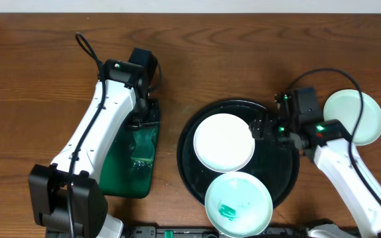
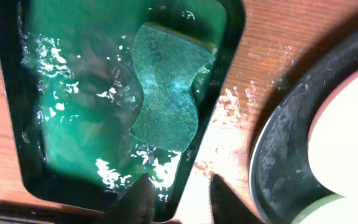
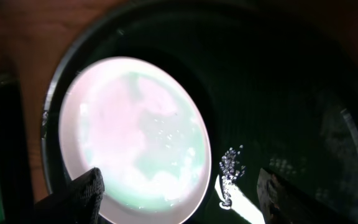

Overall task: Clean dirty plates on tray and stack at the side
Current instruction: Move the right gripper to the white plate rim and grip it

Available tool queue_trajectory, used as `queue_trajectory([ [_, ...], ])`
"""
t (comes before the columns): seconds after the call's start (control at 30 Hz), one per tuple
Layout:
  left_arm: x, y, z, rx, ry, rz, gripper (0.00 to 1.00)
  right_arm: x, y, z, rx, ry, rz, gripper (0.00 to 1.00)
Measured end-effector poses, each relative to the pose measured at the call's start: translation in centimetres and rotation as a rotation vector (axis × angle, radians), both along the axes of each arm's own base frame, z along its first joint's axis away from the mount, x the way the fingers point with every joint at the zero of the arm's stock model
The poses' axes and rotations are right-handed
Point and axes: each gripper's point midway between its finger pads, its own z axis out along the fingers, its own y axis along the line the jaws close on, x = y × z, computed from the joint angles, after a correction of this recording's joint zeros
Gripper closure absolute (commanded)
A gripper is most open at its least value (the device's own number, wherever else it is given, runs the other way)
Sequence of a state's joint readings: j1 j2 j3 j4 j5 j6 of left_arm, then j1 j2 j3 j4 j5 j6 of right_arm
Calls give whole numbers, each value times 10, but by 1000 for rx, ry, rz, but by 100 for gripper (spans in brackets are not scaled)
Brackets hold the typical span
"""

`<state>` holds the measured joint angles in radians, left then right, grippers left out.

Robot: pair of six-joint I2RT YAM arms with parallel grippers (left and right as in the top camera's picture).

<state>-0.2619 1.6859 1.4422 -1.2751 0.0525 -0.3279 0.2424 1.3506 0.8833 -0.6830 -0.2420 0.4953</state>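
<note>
Right pincer [image 3: 179,186] open and empty just above a whitish plate [image 3: 135,137] on the black tray [image 3: 303,93], left pincer [image 2: 182,190] slightly open, empty, near the sponge [image 2: 166,93]; beside the right pincer one pale plate [image 1: 352,116] already on the desk [image 1: 45,66], nearer the arm bases a smeared plate [image 1: 238,201] unwiped, so seemingly one third done.

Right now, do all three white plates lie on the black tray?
No, only the plain plate and the smeared plate lie on the black tray; the third plate rests on the table beside it.
</note>
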Motion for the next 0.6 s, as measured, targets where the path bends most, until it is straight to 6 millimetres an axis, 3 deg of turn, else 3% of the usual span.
queue_trajectory([
  [0.17, 0, -1, 0, -6, 1, -9, 76, 1, 6, -35, 13, 116, -13, 24],
  [0.3, 6, -1, -1, -10, -22, -6, 72, 3, 12, -52, 35, 157, -11, 23],
  [0.6, 1, 22, -34, 1, 5, 49, 56, 14, 26, -49, 106, 114, 30, 16],
])
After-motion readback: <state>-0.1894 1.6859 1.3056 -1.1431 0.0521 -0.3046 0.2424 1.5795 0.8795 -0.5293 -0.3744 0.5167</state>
